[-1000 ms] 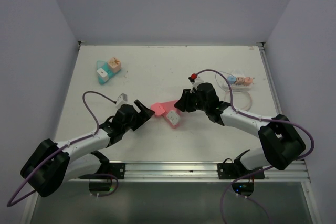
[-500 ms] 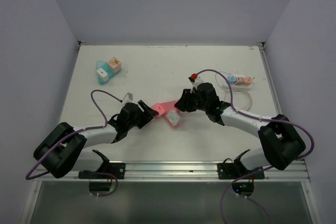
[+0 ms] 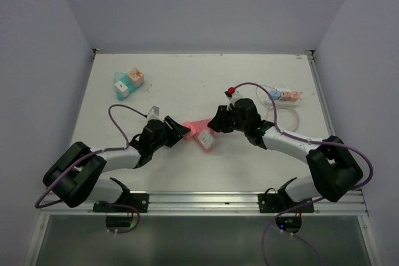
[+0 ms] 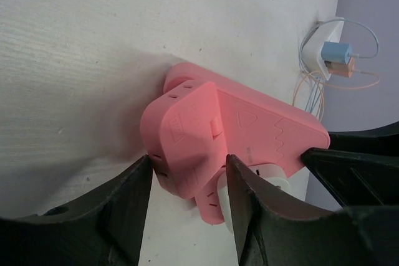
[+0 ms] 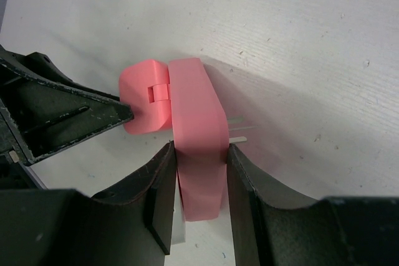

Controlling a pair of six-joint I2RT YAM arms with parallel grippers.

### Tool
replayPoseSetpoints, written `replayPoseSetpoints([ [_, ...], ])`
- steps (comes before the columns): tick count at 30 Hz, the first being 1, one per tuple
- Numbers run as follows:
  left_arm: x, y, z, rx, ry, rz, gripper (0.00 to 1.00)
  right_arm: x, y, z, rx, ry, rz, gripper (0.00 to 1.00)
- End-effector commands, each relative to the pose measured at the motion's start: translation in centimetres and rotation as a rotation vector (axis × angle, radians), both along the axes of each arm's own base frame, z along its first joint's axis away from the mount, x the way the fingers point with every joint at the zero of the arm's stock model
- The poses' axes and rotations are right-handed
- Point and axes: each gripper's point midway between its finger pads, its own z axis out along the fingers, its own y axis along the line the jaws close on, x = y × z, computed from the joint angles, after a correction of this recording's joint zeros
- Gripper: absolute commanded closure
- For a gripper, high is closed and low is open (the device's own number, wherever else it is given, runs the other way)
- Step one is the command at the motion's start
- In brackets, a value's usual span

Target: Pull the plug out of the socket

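Observation:
A pink triangular socket block (image 3: 198, 127) lies mid-table with a pink plug (image 4: 184, 135) on its left end and a white plug (image 3: 206, 141) on its near side. My right gripper (image 3: 215, 123) is shut on the socket's body (image 5: 196, 123), pinching its flat sides; in the right wrist view the gripper (image 5: 201, 154) has bare metal prongs (image 5: 237, 129) showing beside it. My left gripper (image 3: 177, 130) is open. In the left wrist view it (image 4: 189, 166) straddles the pink plug, the right finger at its side, a thin gap at the left finger.
Teal and orange adapter blocks (image 3: 128, 82) sit at the back left. A white power strip with blue and orange plugs and looped cables (image 3: 283, 96) lies at the back right. A metal rail (image 3: 206, 200) runs along the near edge.
My left arm has reached forward and right, bringing its open jaws around the pink plug. The right gripper and the socket have not moved.

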Motion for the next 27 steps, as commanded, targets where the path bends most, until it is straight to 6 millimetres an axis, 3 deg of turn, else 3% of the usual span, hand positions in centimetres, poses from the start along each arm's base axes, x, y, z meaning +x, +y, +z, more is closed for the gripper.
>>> replayPoseSetpoints([
  [1, 1.4, -1.2, 3.0, -0.095, -0.084, 0.000, 0.47, -0.6, 0.2, 0.5, 0.024, -0.008, 0.023, 1.00],
  [11, 1.1, -1.6, 5.2, -0.148, -0.121, -0.026, 0.57, -0.6, 0.1, 0.1, 0.018, -0.003, 0.021, 1.00],
  [17, 1.3, -1.5, 4.4, -0.118, -0.110, -0.022, 0.46, -0.7, 0.3, 0.1, 0.023, 0.002, 0.026, 1.00],
  [27, 1.6, -1.5, 2.9, -0.081, -0.089, -0.022, 0.48, -0.7, 0.4, 0.2, 0.033, 0.005, 0.027, 1.00],
])
